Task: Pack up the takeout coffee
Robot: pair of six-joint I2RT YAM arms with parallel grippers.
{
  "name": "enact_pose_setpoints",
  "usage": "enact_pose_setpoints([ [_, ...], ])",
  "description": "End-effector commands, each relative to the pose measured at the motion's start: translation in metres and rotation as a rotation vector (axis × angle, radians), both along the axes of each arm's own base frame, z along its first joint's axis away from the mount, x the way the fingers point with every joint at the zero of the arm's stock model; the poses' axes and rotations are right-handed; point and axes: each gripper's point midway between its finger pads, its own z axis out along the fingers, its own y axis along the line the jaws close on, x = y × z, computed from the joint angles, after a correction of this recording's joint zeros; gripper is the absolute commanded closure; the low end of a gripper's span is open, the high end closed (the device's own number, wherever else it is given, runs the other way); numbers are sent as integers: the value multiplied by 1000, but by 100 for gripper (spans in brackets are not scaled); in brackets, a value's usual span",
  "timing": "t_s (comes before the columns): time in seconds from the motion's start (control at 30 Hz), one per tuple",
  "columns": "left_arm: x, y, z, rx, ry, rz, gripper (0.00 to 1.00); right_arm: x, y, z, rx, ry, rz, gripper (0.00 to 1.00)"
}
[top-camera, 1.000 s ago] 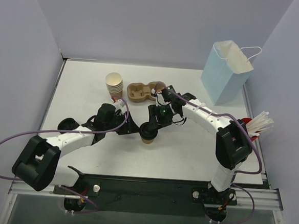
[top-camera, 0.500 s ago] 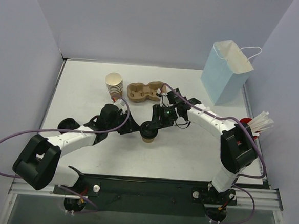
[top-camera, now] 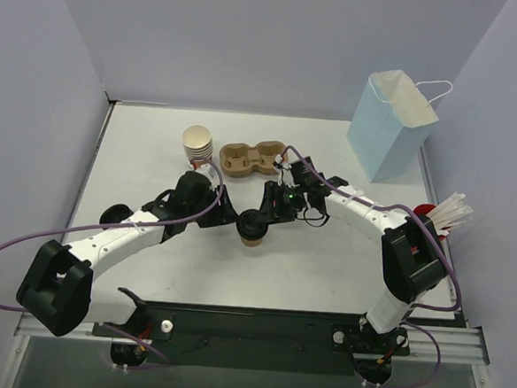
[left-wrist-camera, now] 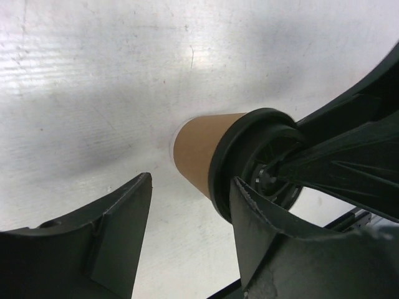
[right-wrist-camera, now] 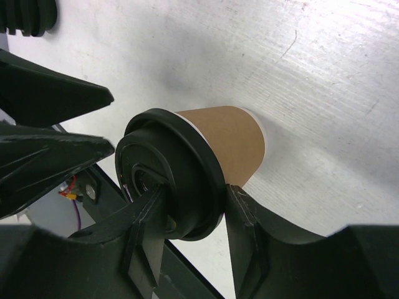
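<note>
One takeout coffee cup [top-camera: 254, 233], tan paper with a black lid [right-wrist-camera: 171, 180], stands upright mid-table. My right gripper [top-camera: 258, 219] reaches it from the right and is shut on the lid: one finger lies across the lid's top, the other presses the rim [right-wrist-camera: 232, 198]. My left gripper [top-camera: 231, 220] is open just left of the cup, with bare table between its fingers [left-wrist-camera: 118, 230]; the cup [left-wrist-camera: 198, 152] sits beyond its right fingertip. The brown pulp tray [top-camera: 250, 158] lies behind, its two hollows unfilled.
A stack of lidless tan cups [top-camera: 197, 144] stands left of the tray. A light blue paper bag [top-camera: 389, 123] is upright at the back right. A red cup of white straws [top-camera: 443, 216] stands at the right edge. Walls enclose three sides.
My left gripper has spread its jaws wider and its wrist has shifted slightly back. The right gripper stays clamped on the lid, and the cup has barely moved.
</note>
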Motion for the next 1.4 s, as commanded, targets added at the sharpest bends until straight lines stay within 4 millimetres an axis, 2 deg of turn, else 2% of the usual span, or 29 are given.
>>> enact_pose_setpoints([
  [0.0, 11, -6, 52, -13, -123, -58, 35, -24, -7, -38, -84, 123, -54, 67],
  [0.13, 3, -18, 50, -67, -126, -126, 35, -20, -3, -34, -70, 117, -78, 68],
  [0.4, -8, -17, -1, -52, -46, -140, 37, -18, -1, -24, -51, 105, -95, 67],
  [0.6, -11, -15, -23, -9, -7, -147, 40, -15, 6, -4, 2, 87, -78, 60],
  [0.8, -14, -7, -38, 34, 14, -137, 41, -6, 0, 20, 49, 51, -84, 53],
  [1.0, -15, -5, -46, 59, 15, -151, 42, 4, -13, 39, 109, 30, -93, 58],
  [1.13, -15, -7, -46, 53, 8, -172, 42, 5, -17, 43, 143, 37, -69, 61],
  [1.2, -15, -8, -46, 52, 5, -180, 42, 8, -20, 41, 140, 36, -79, 66],
  [1.37, -16, -10, -46, 46, 3, -194, 42, 11, -20, 33, 143, 57, -74, 67],
])
